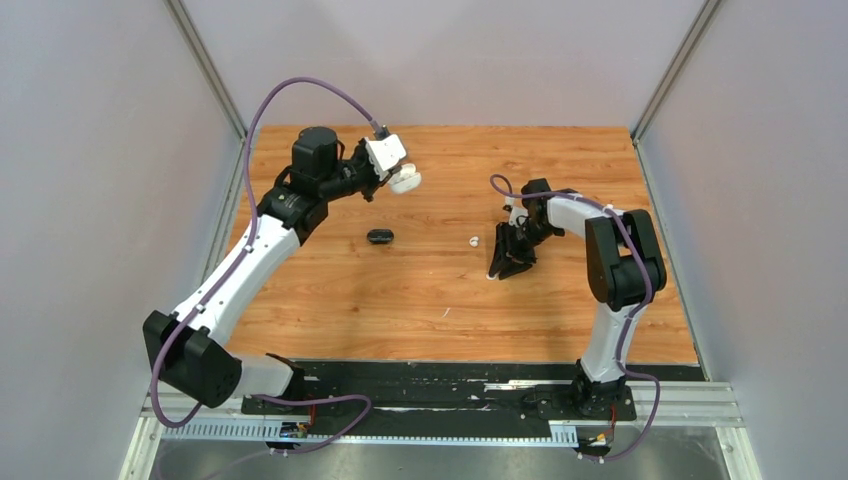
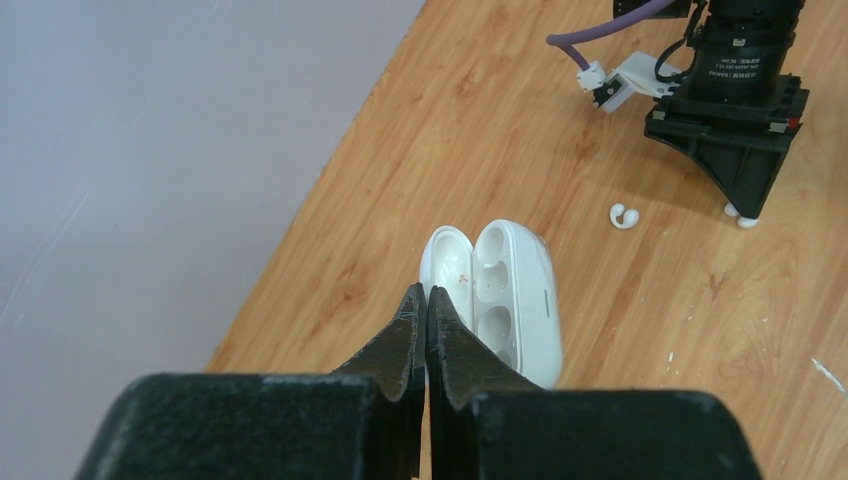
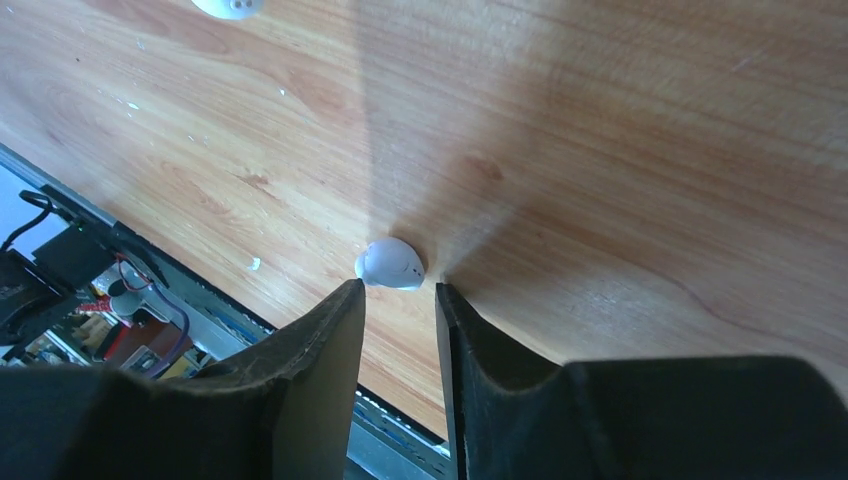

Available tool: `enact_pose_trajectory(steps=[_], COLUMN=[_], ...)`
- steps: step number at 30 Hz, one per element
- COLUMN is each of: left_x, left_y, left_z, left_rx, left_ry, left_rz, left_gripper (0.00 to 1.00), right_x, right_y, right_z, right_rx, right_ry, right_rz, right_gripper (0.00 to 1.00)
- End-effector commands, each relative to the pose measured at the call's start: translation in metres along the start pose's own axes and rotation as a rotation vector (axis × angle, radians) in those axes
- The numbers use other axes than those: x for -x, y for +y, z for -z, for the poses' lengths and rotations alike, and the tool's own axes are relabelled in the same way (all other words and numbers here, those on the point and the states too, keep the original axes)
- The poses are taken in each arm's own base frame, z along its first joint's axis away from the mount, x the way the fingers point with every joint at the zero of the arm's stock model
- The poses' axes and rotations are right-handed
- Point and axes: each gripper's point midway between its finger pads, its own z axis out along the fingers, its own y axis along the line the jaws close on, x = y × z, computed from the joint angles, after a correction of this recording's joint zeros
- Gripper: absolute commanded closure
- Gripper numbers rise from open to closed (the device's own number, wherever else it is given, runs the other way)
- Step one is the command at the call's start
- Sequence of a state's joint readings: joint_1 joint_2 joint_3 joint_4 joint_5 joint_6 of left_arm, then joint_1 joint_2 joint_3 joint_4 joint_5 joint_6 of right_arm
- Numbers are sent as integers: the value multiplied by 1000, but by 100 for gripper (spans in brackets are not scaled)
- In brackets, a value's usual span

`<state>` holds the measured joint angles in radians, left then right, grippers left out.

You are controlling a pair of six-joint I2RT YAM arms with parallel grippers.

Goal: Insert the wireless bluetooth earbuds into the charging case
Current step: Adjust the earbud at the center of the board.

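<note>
L gripper (image 2: 425, 300): fingers pressed together, no gap seen. The contact spot is hidden behind its own tips, but the white charging case (image 2: 515, 300) appears pinched at its near edge, at far left of the table (image 1: 600, 180).
White case: lid (image 2: 447, 262) stands open to the left. Two round wells are shown in the base, both bare white. Lower end is cut off by the fingers.
Black case (image 1: 380, 237): pebble shape lying alone mid-table, betw. the arms and well apart from both. Open or closed can't be told from overhead.
Loose earbud (image 2: 624, 215): white, on bare wood just left of the R gripper (image 3: 400, 290), touching nothing.
White shape (image 3: 228, 6): cut off by the top edge of the rt wrist view. Prob. that same bud, not confirmed.
R gripper: fingers apart, tips down at the wood, nothing clamped.
Second earbud (image 3: 390, 263): white, on the wood just beyond the tips, nearer the left-hand finger in the wrist view. Contact w/ it can't be told.
Room: open wood is seen all round both buds and the black case. R gripper is placed well in from the table's rt edge. Grey walls (image 1: 100, 150) close in left and right, and a black rail (image 1: 450, 372) runs along the near edge.
Flecks (image 1: 447, 313): pale specks near the front, too small to identify.
</note>
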<state>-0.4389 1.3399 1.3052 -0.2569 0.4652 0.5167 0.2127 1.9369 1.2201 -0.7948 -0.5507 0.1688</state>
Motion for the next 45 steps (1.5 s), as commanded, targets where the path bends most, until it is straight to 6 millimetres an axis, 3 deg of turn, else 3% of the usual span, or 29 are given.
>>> enact_pose_trajectory(steps=[1,13,25,34,42,45], left_x=[18,16,15,10,9,9], left_y=[0,0,1,0,1,1], left_z=[9,11,14,13,13,12], left_rx=[22,38,57,61,65,65], left_ry=[-60,-56,-66,-69,-71,-74], left_rz=[0,6,-4,3,9,12], left_gripper=[100,100,100,100,100,100], right_x=[15,5,16,38,45,43], right_y=[0,-9,-30,-15,-8,-3], right_z=[-3,-16,-26,-25,-15,-13], right_rx=[-21,-84,-224,-239,-246,-231], right_ry=[-35,-7,-30,-85,-116,-116], right_rz=[-3,5,80,178,213,216], right_gripper=[64,65,68,71,75,84])
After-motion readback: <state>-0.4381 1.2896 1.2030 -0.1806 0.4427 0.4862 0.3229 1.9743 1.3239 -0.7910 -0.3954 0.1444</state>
